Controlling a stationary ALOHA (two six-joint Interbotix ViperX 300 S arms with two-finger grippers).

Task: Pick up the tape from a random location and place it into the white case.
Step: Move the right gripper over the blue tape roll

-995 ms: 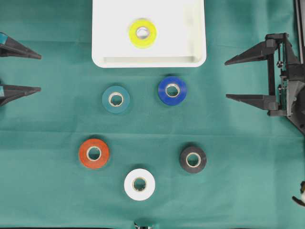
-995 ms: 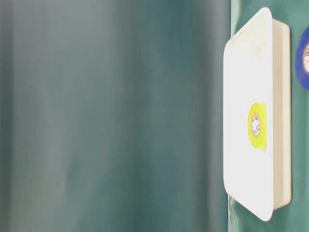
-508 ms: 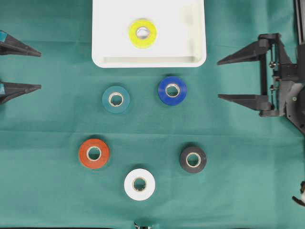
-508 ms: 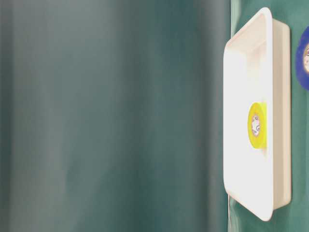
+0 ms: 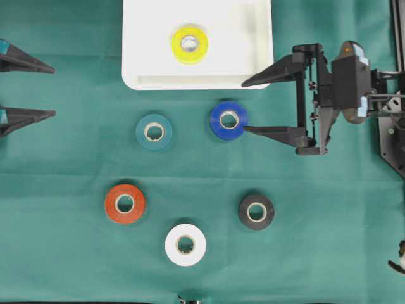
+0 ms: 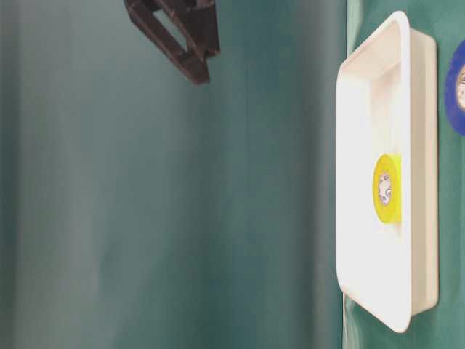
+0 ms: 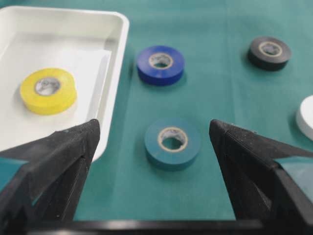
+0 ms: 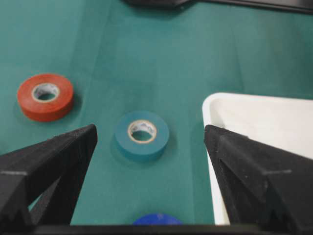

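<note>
While the white case [image 5: 253, 38] sits top centre overhead, long axis horizontal, top edge cropped, yellow tape [image 5: 189, 44] lies flat inside. Right gripper [image 5: 245, 106] gapes beside blue tape [image 5: 228, 120]; left gripper [image 5: 54, 92] gapes, empty. Table-level: case [image 6: 363, 109] appears rotated, blue roll [image 6: 458, 87] cropped.

My right gripper [image 5: 245, 106] reaches toward 9 o'clock, jaws wide, empty. My left gripper [image 5: 54, 92] sits at the 9 o'clock edge, jaws wide.

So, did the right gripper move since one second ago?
Yes. In the overhead view the right gripper has moved left, from right of the white case to the blue tape, fingers open.
</note>
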